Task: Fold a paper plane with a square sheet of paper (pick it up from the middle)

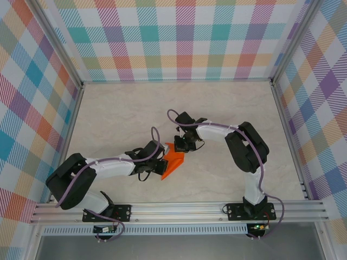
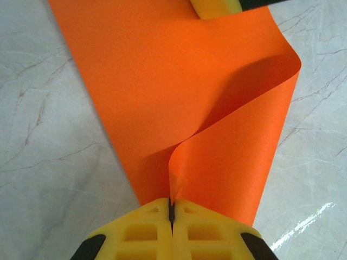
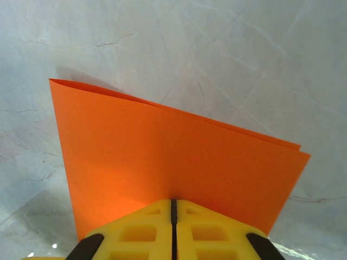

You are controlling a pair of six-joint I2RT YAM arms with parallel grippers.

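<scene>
While both claws pinch it, the square sheet of paper (image 1: 173, 161) hangs just above the bench (image 1: 119, 119), close to the bench's middle and a little toward its near edge. From the top camera it reads as a small, bright orange wedge with its pointed end aimed at the near edge of the bench.

The left claw (image 1: 159, 162) is clenched on the paper's side nearer the bench's left edge. In the left wrist view its yellow fingertips (image 2: 157, 222) are pressed together on a thin raised ridge of paper (image 2: 162, 97). One layer lies broad and flat, and another lifts off it in a smooth curl that throws a dark shadow across the flat part. A yellow fingertip (image 2: 214, 6) of the other claw touches the far edge of the paper.

The right claw (image 1: 181, 147) is likewise clenched on the paper, on the side farther from the bench's near edge. Its wrist view shows the paper (image 3: 162, 157) doubled over: two matte orange layers lie almost flush, their edges slightly offset at one corner, above the pale marbled bench (image 3: 217, 54).
</scene>
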